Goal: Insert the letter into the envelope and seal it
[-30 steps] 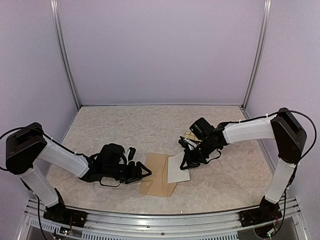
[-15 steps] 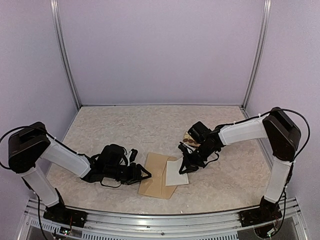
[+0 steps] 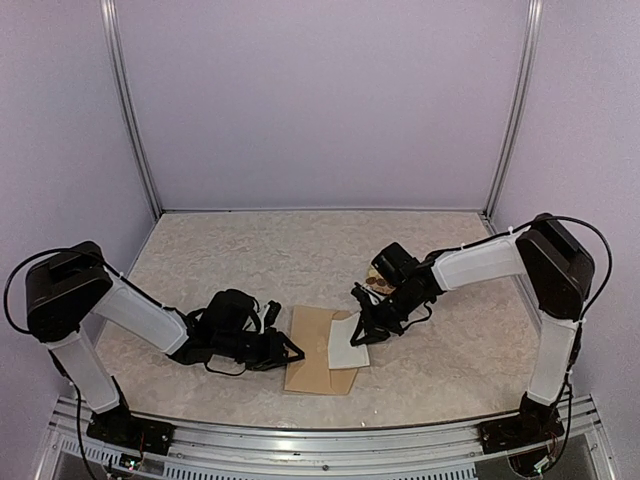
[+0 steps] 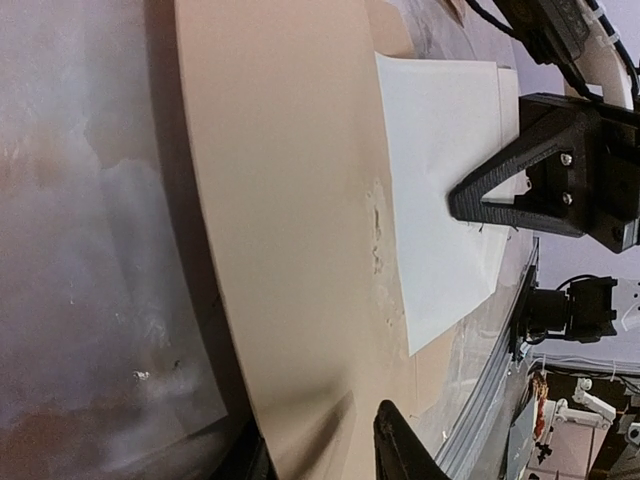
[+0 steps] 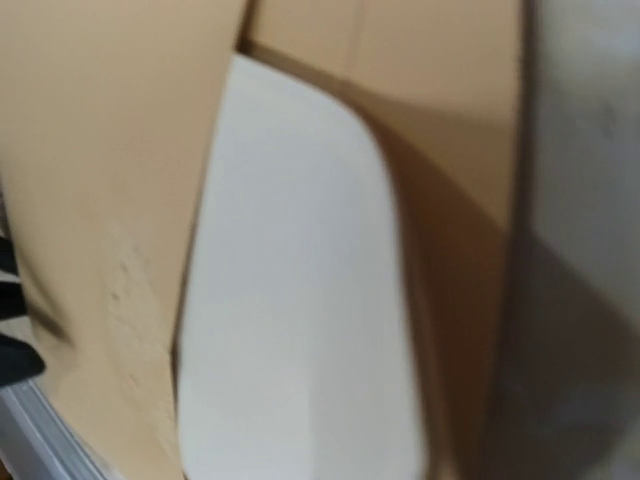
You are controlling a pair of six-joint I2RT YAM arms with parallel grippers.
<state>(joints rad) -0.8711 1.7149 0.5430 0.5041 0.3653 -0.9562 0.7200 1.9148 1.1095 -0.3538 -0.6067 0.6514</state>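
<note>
Insertion is in hand: right gripper (image 3: pixel 362 328), clamped on the letter (image 3: pixel 347 343) just ahead of it, and letter partly inside the envelope (image 3: pixel 310 362). I cannot tell the left gripper (image 3: pixel 288 350)'s grip. Next, push deeper.

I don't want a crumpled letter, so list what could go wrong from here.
1. The letter is only partly over the envelope; pushed on by the right gripper, its leading edge may catch and buckle.
2. The left gripper is at the envelope's edge; if it slips, the envelope may slide along.
3. The sticker card lies right beside the right arm and could be swept aside.
</note>
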